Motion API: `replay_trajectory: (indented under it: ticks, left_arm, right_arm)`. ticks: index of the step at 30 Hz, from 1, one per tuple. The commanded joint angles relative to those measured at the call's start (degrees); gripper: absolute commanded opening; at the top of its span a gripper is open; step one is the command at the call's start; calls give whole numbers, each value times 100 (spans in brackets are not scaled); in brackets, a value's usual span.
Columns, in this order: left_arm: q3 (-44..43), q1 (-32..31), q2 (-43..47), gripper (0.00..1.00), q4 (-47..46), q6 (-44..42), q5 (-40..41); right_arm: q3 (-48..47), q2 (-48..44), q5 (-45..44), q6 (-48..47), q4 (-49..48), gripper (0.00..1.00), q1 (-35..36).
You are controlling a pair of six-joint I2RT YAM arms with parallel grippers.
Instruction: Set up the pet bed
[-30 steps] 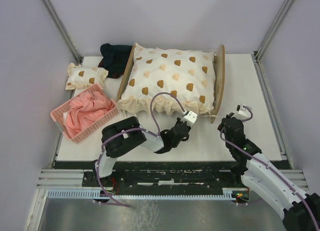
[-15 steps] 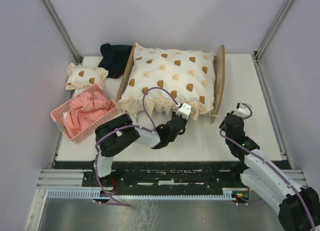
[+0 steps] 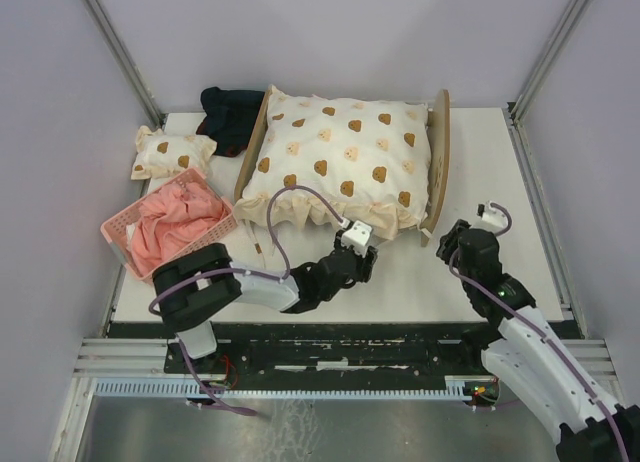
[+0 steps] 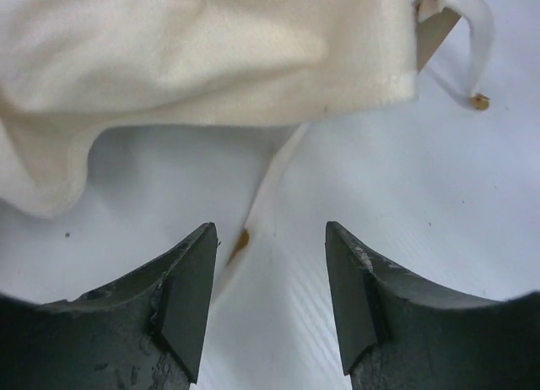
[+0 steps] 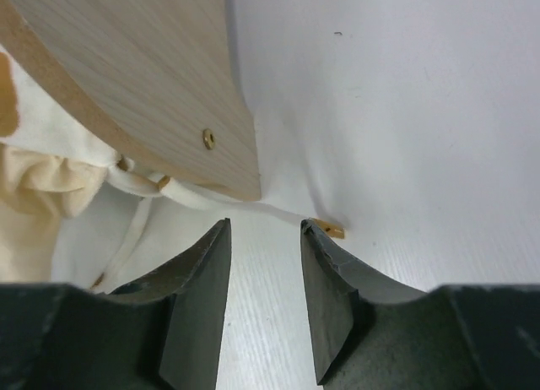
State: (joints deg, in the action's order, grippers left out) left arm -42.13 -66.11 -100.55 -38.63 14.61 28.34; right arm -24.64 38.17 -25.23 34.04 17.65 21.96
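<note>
White table (image 3: 500, 182); pet bed (image 3: 438, 162) sits mid-back on it, under a cream bear-print quilt (image 3: 340, 157). Pink basket (image 3: 195, 247) at left. Left gripper (image 4: 270, 238) jaws apart, empty, near quilt hem. Right gripper (image 5: 264, 230) apart, empty, by bed's wooden end.

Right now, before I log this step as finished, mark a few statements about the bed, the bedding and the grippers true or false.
1. The left gripper and the right gripper are both open and empty. True.
2. The pink basket is empty. False: a pink cloth lies in it.
3. The bear-print quilt lies over the pet bed. True.
4. The small pillow lies on the bed. False: it lies on the table, behind the basket.
</note>
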Motion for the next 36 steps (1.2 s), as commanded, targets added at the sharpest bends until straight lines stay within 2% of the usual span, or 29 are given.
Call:
replay_trajectory:
  ticks: [1,4,7,10,12,13,18,24,30,36]
  left_arm:
    - [465,-47,626,63,195,873,-53]
    - [379,-51,991,69,897,850,214]
    - [169,-47,1308,75,1606,841,593]
    - [123,17,1574,86,1914,871,720]
    - [154,114,1754,99,2010,921,649]
    - [191,206,1868,100,2017,956,524]
    - [362,895,2261,99,2093,1211,-198]
    - [587,1410,2630,95,1876,1432,-648]
    - [610,1488,2633,85,1591,1572,-1182]
    - [616,1486,2549,80,1476,1769,-1568]
  right_arm:
    - [-136,-805,328,718,517,46,-27]
    - [-99,-1144,742,1252,485,46,-16]
    - [119,-1146,963,1776,-79,46,-16]
    - [339,-966,1042,2456,-563,46,-23]
    - [487,-804,1134,2952,-977,45,-10]
    - [535,-708,1150,3127,-1129,45,-5]
    - [648,-190,1080,3801,-1746,42,123]
    - [629,377,411,4139,-2313,41,627]
    - [488,1210,-236,4438,-2879,40,1150]
    - [397,1952,-401,4489,-3586,38,1241]
